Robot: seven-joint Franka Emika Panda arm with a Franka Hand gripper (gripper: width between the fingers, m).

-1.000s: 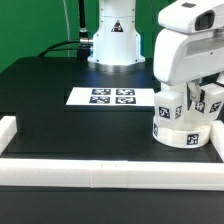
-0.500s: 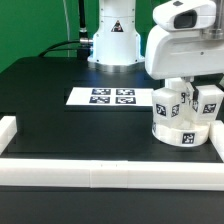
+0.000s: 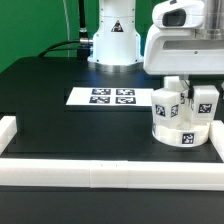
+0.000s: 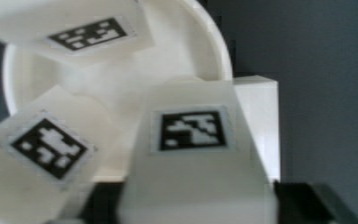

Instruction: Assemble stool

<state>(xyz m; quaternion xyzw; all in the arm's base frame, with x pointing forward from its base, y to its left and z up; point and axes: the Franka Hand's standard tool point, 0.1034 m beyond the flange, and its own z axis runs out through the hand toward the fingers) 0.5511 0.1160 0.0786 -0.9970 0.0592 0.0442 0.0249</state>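
Note:
The round white stool seat (image 3: 178, 133) lies on the black table at the exterior view's right. White tagged legs (image 3: 167, 103) (image 3: 206, 101) stand upright in it. My gripper (image 3: 187, 80) hangs straight above the seat, its fingers reaching down among the legs. In the wrist view a tagged leg (image 4: 197, 150) fills the gap between my two dark fingers (image 4: 105, 205), so my gripper (image 4: 194, 212) is shut on it. The seat's rim (image 4: 194, 35) and two other tagged faces (image 4: 48, 145) lie beyond it.
The marker board (image 3: 112, 97) lies at the table's middle back. Long white border rails (image 3: 100, 172) run along the front edge, with a short one at the left (image 3: 8, 130). The arm's white base (image 3: 112, 40) stands behind.
My hand has turned in place over the seat. The right-hand leg has shifted slightly left; the seat has turned a little.

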